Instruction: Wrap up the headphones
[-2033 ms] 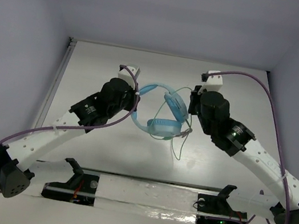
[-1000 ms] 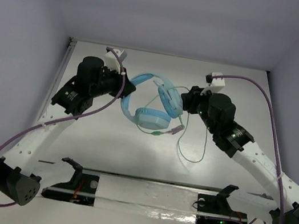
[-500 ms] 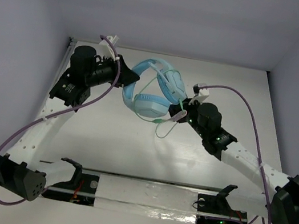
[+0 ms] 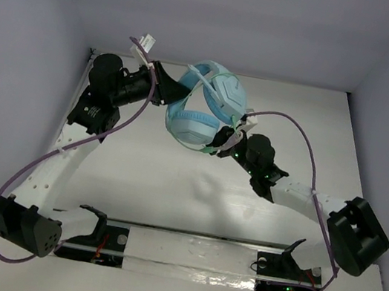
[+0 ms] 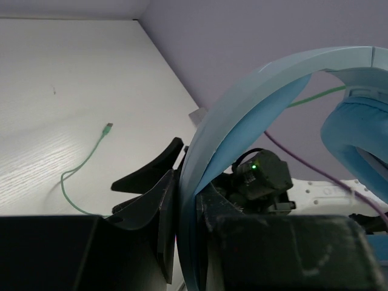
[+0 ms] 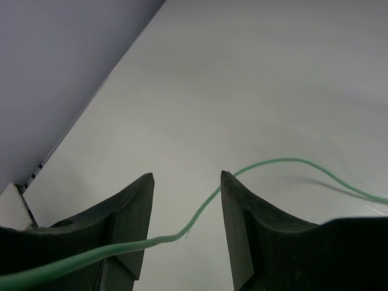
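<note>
The light blue headphones (image 4: 202, 109) hang in the air above the far middle of the table. My left gripper (image 4: 168, 90) is shut on their blue headband (image 5: 242, 103), which runs between its jaws in the left wrist view. One earcup (image 5: 357, 139) shows at the right there. My right gripper (image 4: 220, 147) sits just below and right of the lower earcup (image 4: 189, 126). It is open (image 6: 186, 176), and the thin pale-green cable (image 6: 267, 163) runs loosely between its fingers without being pinched. The cable's plug end (image 5: 107, 127) hangs in the air.
Thick purple robot cables (image 4: 296, 126) loop over both arms. The grey back wall (image 4: 224, 22) stands close behind the headphones. A raised rail (image 4: 192, 243) with two black brackets runs along the near edge.
My left gripper has carried the headphones further up and back. My right arm has swung left and stretched low under the lower earcup, along the cable.
</note>
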